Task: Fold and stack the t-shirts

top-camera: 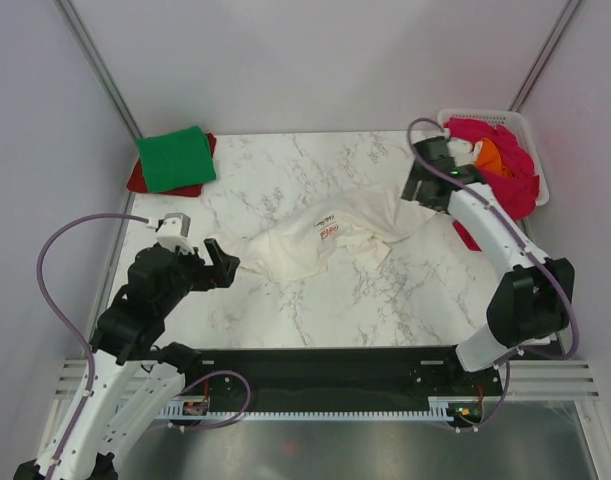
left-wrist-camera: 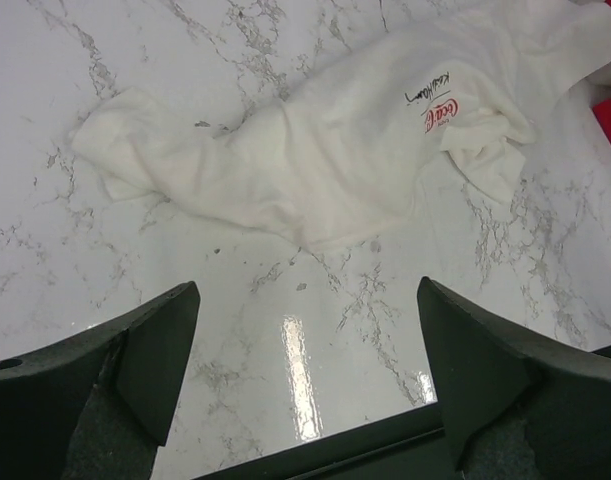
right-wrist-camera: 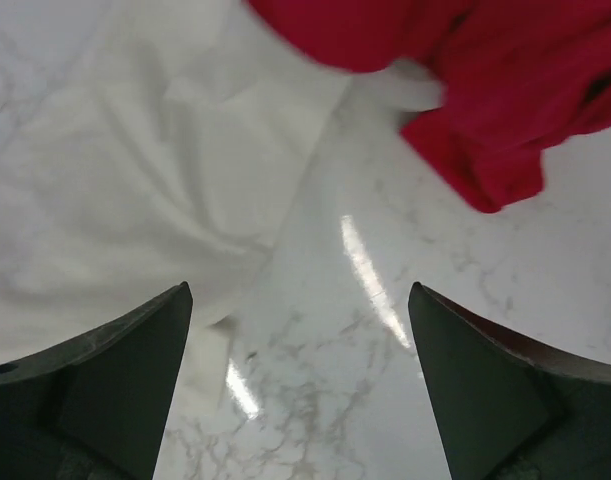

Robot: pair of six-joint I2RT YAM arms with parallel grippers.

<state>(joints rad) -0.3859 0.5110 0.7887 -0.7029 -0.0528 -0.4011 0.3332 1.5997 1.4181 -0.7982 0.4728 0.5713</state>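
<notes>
the crumpled white cloth t-shirt with a red chest print (top-camera: 315, 245) lies mid marble worktop (top-camera: 285, 310), your left jaws and right jaws apart and empty near its ends. pinch opposite edges and draw it flat before folding.

white marble table (top-camera: 285, 310): crumpled white t-shirt (top-camera: 305, 250) mid, red shirt (top-camera: 134, 180) far left, basket (top-camera: 482, 114) far right.

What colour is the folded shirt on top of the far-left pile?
The folded shirt is green; the top external view shows it best.
</notes>
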